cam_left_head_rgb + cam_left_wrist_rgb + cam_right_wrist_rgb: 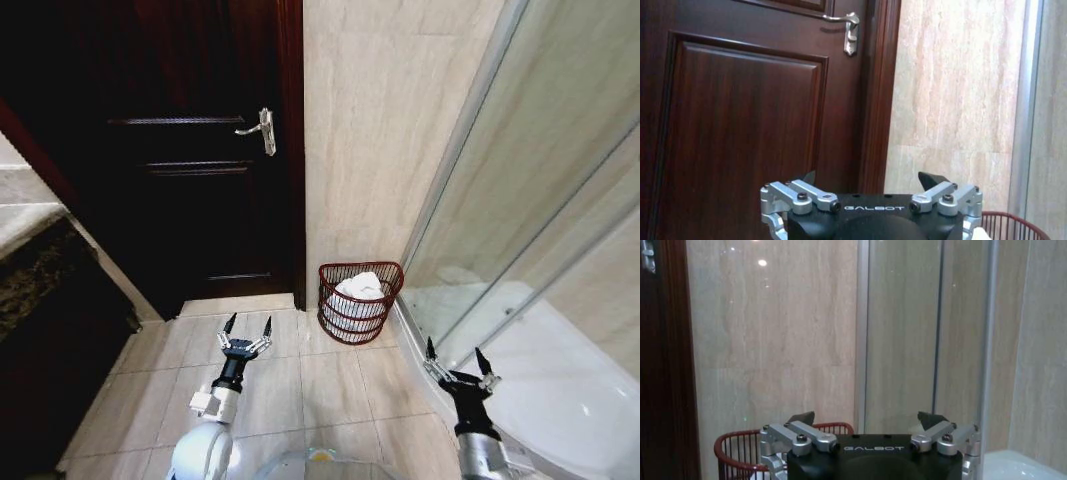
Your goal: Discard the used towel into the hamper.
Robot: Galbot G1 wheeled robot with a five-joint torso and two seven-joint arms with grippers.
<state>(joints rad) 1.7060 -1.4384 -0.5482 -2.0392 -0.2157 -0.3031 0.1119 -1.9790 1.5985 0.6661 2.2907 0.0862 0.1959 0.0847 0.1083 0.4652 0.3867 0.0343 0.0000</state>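
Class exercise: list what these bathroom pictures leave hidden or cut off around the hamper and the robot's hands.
- Hamper: its inside bottom, head view, covered by the white towel.
- Hamper's lower part, right wrist view: cut by the picture edge and blocked by the right hand.
- Left hand: its base is cut off, left wrist view.

One hamper (360,300), what looks like one white towel (360,290), two grippers (247,326) (457,357), one door (180,150).

Open beige tiled floor (290,385) is left between the spread left gripper (248,324) and the round dark red wire hamper (358,302). The hamper is hemmed by the beige tile wall (370,140) and the curved glass shower screen (520,230); its mouth is largely filled by a white towel (360,288).
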